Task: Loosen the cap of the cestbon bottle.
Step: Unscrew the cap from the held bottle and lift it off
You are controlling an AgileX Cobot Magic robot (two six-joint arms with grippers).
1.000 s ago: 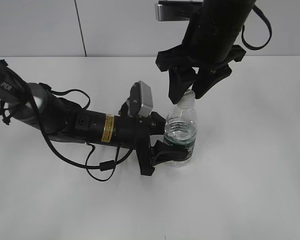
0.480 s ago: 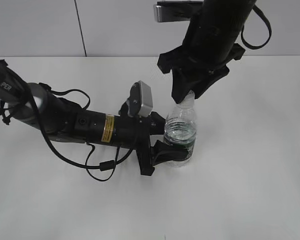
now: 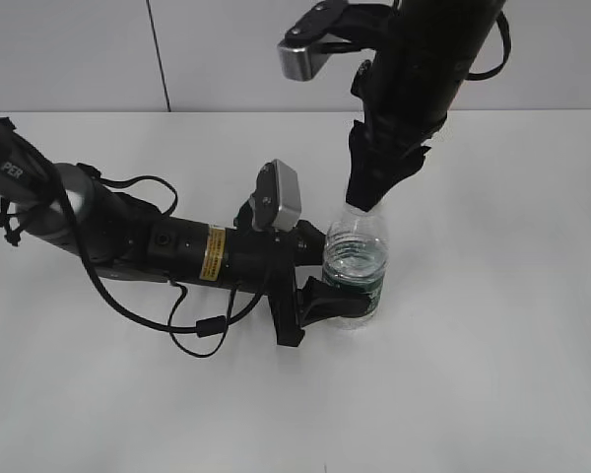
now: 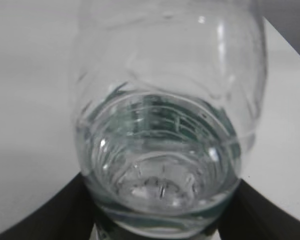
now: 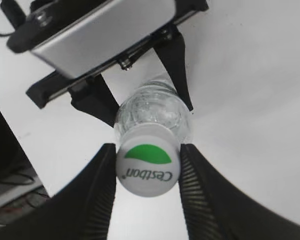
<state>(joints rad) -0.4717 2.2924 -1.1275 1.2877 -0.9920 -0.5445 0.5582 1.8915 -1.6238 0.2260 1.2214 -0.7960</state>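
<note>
The clear cestbon bottle [image 3: 356,266] with a dark green label stands upright on the white table. My left gripper [image 3: 320,296] is shut on its lower body; in the left wrist view the bottle [image 4: 165,125] fills the frame between the black fingers. My right gripper [image 3: 367,195] comes down from above and is shut on the cap, which it hides in the exterior view. In the right wrist view the white cap [image 5: 148,167] with a green patch sits between the two ribbed fingers [image 5: 148,172], which touch its sides.
The white table [image 3: 492,325] spreads all around the bottle. The left arm and its loose black cable [image 3: 192,330] lie on the table to the left. A grey wall [image 3: 227,49] runs along the back.
My right gripper has closed on the cap and the wrist has turned, swinging its camera round to the left. The bottle and left arm have not moved.
</note>
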